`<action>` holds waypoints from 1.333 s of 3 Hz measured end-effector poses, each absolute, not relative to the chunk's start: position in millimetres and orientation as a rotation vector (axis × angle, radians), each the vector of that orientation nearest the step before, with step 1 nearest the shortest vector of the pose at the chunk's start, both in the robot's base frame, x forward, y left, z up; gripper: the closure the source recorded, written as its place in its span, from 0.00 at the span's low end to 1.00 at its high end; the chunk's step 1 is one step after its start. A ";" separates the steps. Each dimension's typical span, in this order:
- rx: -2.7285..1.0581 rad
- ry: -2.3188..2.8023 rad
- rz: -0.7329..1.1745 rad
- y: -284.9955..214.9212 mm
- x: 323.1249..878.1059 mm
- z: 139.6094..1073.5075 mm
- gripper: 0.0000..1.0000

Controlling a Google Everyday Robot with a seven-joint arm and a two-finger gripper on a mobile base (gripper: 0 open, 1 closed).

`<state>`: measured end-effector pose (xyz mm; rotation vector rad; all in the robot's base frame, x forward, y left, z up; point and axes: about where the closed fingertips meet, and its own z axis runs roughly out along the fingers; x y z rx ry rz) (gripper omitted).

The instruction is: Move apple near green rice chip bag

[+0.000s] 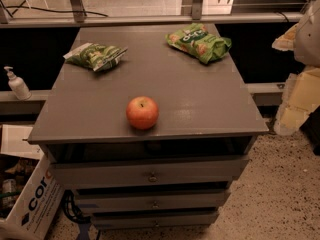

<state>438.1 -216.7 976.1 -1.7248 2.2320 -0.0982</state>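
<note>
The red-orange apple (142, 112) stands on the grey cabinet top (210, 109), near its front edge and a little left of the middle. The bright lime-green rice chip bag (199, 41) lies at the back right corner of the top, well apart from the apple. My gripper (300, 91) shows only as pale blocky parts at the right edge of the camera view, off the cabinet's right side and far from both the apple and the bag. It holds nothing that I can see.
A darker green-and-white bag (95, 55) lies at the back left of the top. The cabinet has several drawers (152, 174) below. A pump bottle (17, 84) stands on a ledge at the left. A cardboard box (30, 204) sits on the floor at the lower left.
</note>
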 end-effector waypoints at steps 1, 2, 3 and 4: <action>-1.725 2.232 -0.098 -216.7 438.1 976.2 0.00; -1.725 2.232 -0.098 -216.6 438.2 976.1 0.00; -1.695 2.123 0.019 -202.4 443.2 963.3 0.00; -1.692 2.078 0.081 -195.0 445.1 951.3 0.00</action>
